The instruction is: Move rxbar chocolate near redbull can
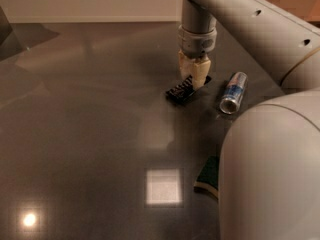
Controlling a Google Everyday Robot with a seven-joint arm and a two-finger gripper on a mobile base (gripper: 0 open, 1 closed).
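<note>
Arm reaches from upper right; wrist vertical; gripper points down, clamped on rxbar chocolate.
</note>
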